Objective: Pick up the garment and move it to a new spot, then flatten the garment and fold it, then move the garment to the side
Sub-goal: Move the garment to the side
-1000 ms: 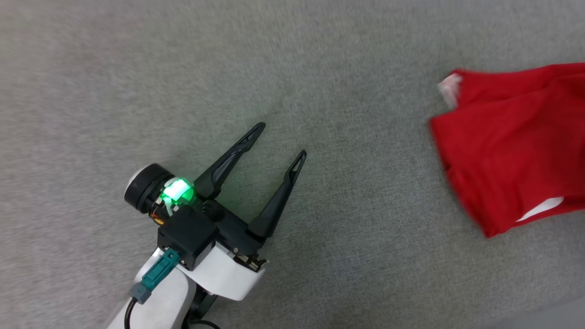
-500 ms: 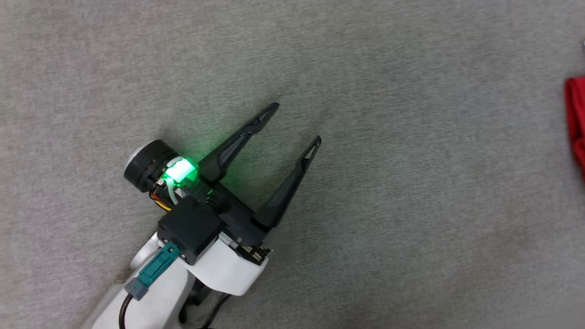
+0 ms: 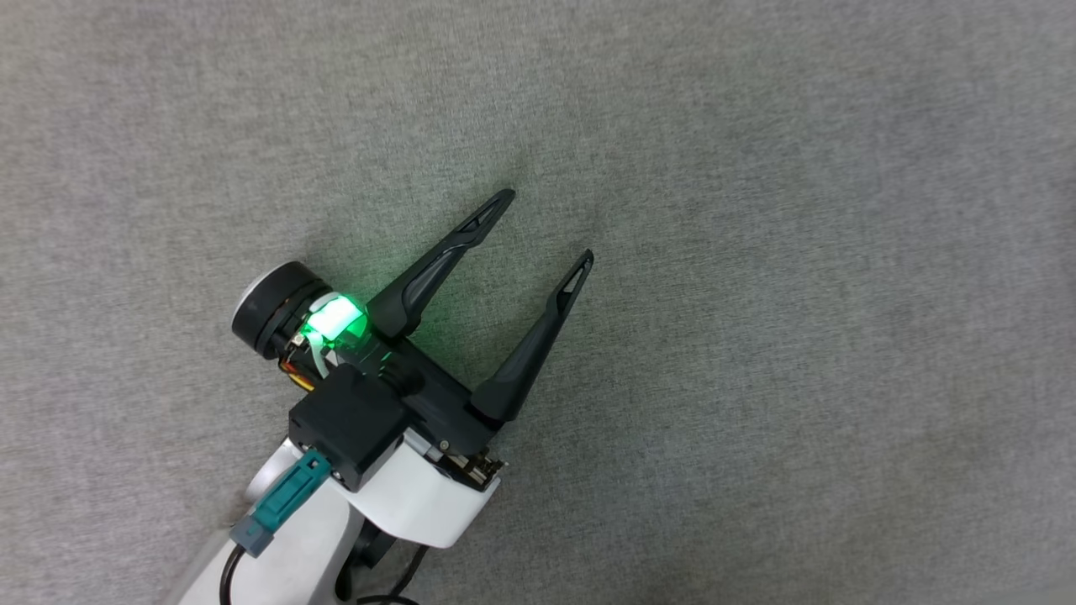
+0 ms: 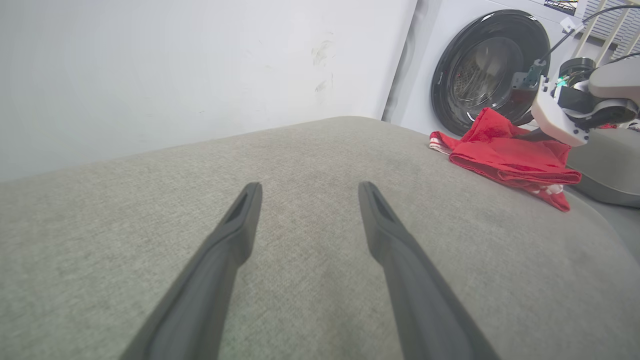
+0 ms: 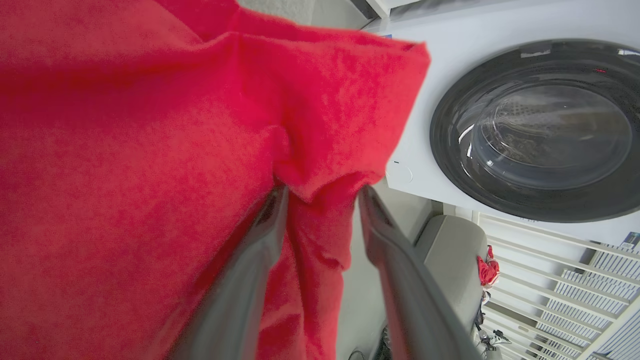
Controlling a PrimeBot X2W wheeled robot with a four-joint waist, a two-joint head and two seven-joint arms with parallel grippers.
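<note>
The garment (image 4: 505, 155) is a red bundle with a bit of striped trim, lying at the far right edge of the grey cushioned surface (image 3: 756, 336) in the left wrist view. My right gripper (image 4: 525, 134) reaches into it from the right. Seen from the right wrist, a fold of the red garment (image 5: 125, 175) sits between the two fingers of the right gripper (image 5: 322, 192), which is opening. My left gripper (image 3: 545, 225) rests open over bare grey fabric, nothing between its fingers, well away from the garment; its own view shows the left gripper (image 4: 308, 186) spread the same way.
A white washing machine (image 4: 487, 65) with a dark round door stands just beyond the garment, also seen as the washing machine (image 5: 535, 130). A white wall (image 4: 175, 65) rises behind the surface. A second grey cushion (image 4: 605, 170) lies past the right edge. White slatted rack (image 5: 560, 285) below.
The red garment has slid to the right and out of the head view. My left gripper has shifted slightly up and right, still open.
</note>
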